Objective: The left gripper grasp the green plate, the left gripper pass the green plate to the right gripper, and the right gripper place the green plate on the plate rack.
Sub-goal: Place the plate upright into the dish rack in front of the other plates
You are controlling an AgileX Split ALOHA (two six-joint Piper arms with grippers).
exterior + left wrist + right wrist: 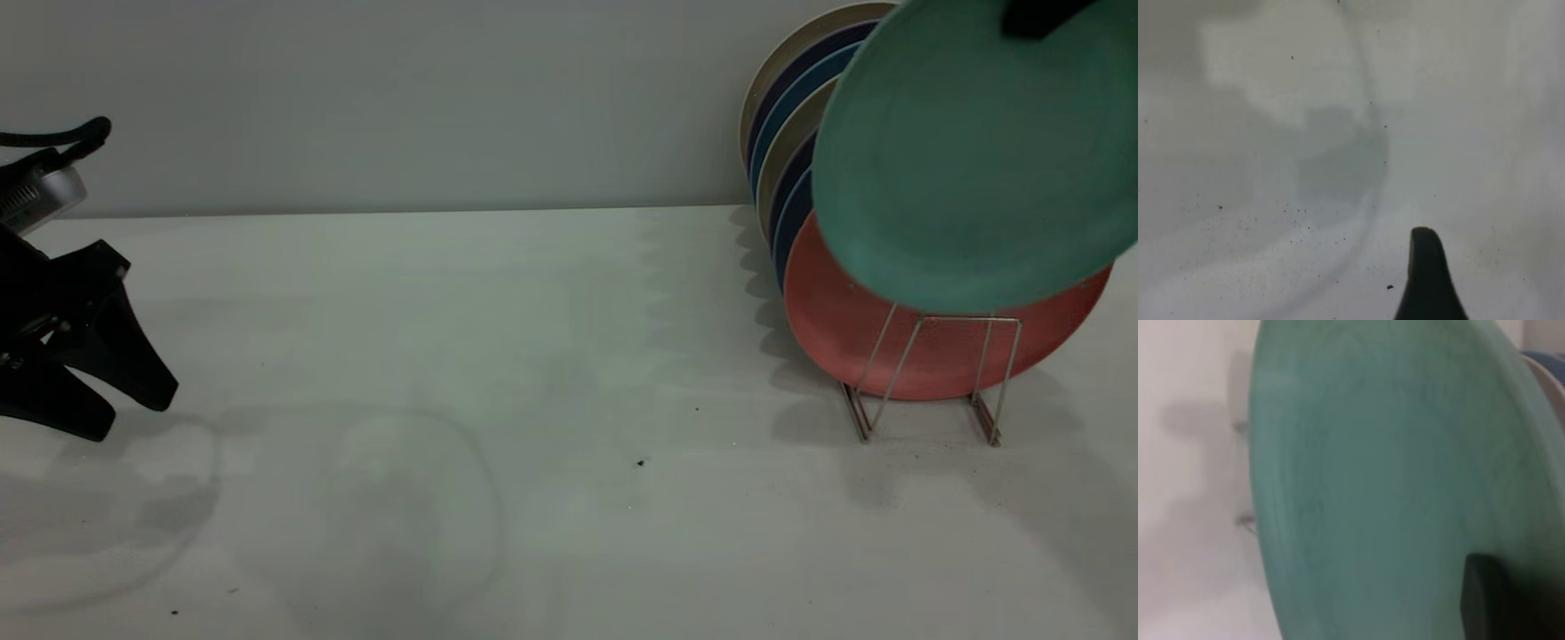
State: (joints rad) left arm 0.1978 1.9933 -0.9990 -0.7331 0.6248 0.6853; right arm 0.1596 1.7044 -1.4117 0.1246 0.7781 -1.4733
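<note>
The green plate (969, 169) hangs tilted at the upper right, its lower edge in front of the pink plate and above the front loop of the plate rack (933, 373). My right gripper (1036, 18) is shut on the plate's top rim, and only a black tip of it shows. The plate (1391, 480) fills the right wrist view, with one dark finger (1485, 600) pressed on its face. My left gripper (129, 413) is at the far left, low over the table, open with nothing in it. One finger (1428, 280) shows over bare table in the left wrist view.
A salmon-pink plate (827, 320) stands in the rack's second slot from the front. Behind it, several dark blue and beige plates (791, 204) lean in a row toward the wall. The white table (533, 356) stretches between the two arms, with a few dark specks.
</note>
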